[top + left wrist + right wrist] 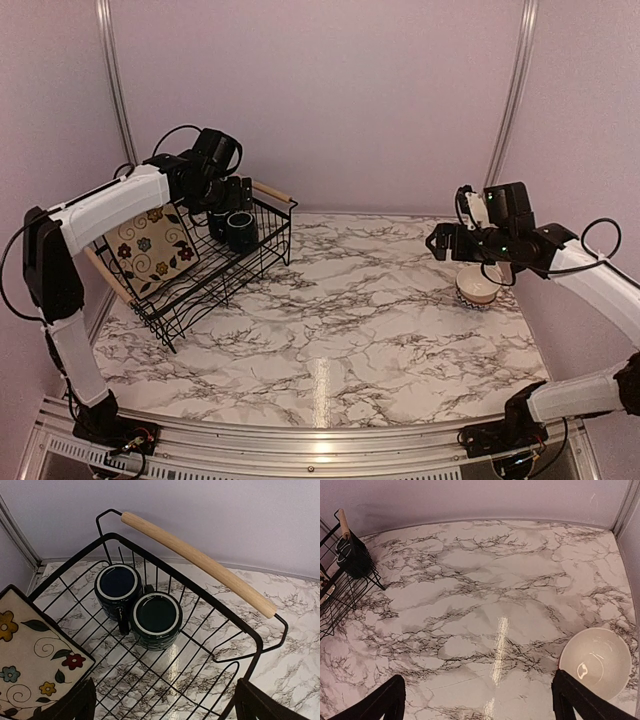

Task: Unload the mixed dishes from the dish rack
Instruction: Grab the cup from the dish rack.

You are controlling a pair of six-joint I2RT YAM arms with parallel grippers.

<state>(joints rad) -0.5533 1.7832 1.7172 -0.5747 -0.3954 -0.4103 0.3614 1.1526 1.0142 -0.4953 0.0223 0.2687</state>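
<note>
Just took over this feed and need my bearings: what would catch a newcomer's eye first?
The black wire dish rack at the far left of the marble table stands out, holding a flowered square plate and two dark mugs side by side, with the open left gripper hovering over them. On the right, a pale bowl sits alone, near the open right gripper.

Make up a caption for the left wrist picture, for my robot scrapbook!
Two dark mugs stand side by side in the black wire dish rack, beside a flowery plate.
</note>
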